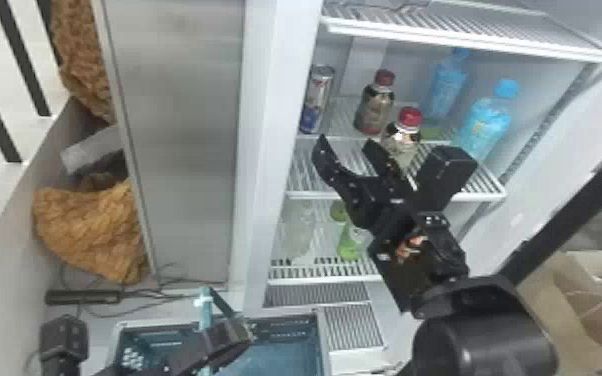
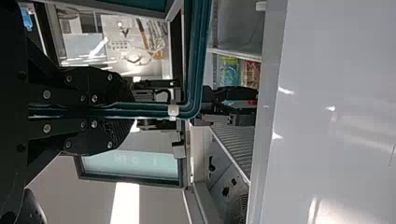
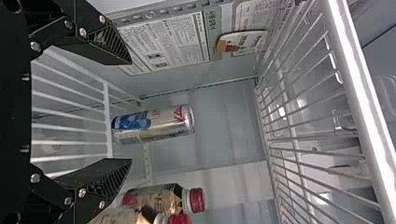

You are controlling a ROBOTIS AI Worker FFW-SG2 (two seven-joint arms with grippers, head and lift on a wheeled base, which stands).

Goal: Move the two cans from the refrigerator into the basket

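Refrigerator [image 1: 282, 75] background, can [image 1: 318, 97] upright inside. Right pincer [image 1: 346, 146] spread wide, empty, at its shelf. Left pincer [image 1: 230, 336] closed on basket handle [image 1: 205, 306].

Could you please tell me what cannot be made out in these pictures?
Lower part of the front red-capped bottle: head view, behind the right tool.
Near side of the basket: head view, cut off by the bottom edge.
Part of its floor: head view, behind the left arm.
Fine print on the wall label: right wrist view, too small.
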